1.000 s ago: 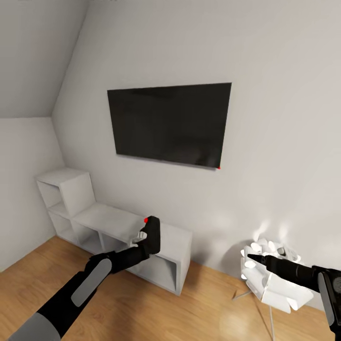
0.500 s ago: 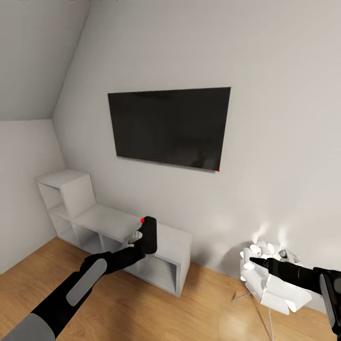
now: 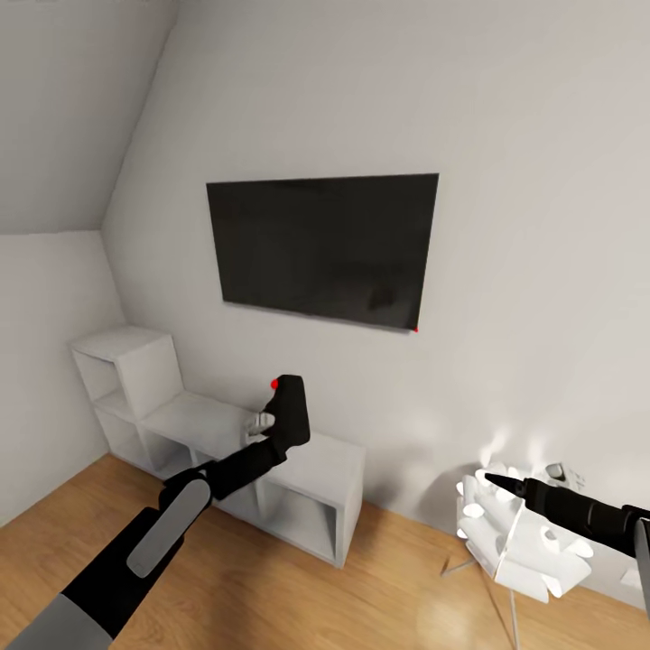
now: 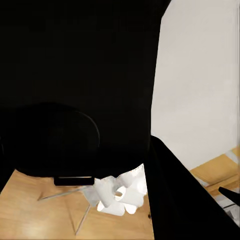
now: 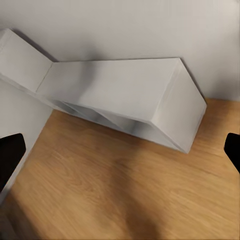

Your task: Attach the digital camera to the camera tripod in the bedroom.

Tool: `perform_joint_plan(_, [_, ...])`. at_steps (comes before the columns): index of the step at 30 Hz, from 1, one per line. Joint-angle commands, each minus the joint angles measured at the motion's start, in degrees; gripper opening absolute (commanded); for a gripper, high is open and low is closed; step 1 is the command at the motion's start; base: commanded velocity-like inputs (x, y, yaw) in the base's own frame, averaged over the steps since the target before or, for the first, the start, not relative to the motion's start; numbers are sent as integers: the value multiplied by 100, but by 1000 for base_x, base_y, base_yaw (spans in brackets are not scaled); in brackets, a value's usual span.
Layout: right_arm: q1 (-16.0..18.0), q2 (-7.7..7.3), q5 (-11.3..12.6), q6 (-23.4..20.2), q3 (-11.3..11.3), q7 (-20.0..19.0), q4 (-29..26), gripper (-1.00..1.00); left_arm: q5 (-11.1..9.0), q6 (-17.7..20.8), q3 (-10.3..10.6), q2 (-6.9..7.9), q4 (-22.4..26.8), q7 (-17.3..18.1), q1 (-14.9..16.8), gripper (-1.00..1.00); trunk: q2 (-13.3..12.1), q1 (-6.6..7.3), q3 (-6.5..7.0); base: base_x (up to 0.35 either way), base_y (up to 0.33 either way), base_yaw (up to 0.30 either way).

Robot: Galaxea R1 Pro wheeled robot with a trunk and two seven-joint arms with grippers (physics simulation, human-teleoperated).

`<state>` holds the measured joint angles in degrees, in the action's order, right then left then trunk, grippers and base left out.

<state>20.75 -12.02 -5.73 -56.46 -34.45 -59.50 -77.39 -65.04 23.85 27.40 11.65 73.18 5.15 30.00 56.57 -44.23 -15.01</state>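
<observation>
The digital camera (image 3: 291, 417), black with a red dot on top, is held upright in front of the grey wall, above the cube shelf. My left gripper (image 3: 273, 426) is shut on it from below. In the left wrist view the camera's dark body (image 4: 75, 100) covers most of the picture. My right gripper (image 3: 494, 479) hovers at the lower right in front of the white lamp, with nothing in it. In the right wrist view its fingertips (image 5: 10, 155) stand far apart, so it is open. The camera tripod is out of view.
A black wall screen (image 3: 325, 248) hangs above the low grey cube shelf (image 3: 208, 424). A glowing white lamp on thin splayed legs (image 3: 519, 542) stands at the right on the wood plank floor (image 3: 298, 596). A sloped ceiling closes the upper left.
My left arm has lifted the camera higher against the wall. The head view has tilted up a little, so the screen and shelf sit lower in the picture.
</observation>
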Motion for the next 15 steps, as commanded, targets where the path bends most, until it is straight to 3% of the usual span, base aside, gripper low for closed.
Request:
perform_joint_plan(1, [6,3,-60,-27,-13,-65,-8,100,-16,-27,4,-9,2,13,5,-100,-36,22,11,0,0,0])
perform_joint_plan(15, [3,-2,-76,-16,-27,-88,-7,100,-35,-215,15,-64,-84,20,6,-100,-597,329,262,0,0,0])
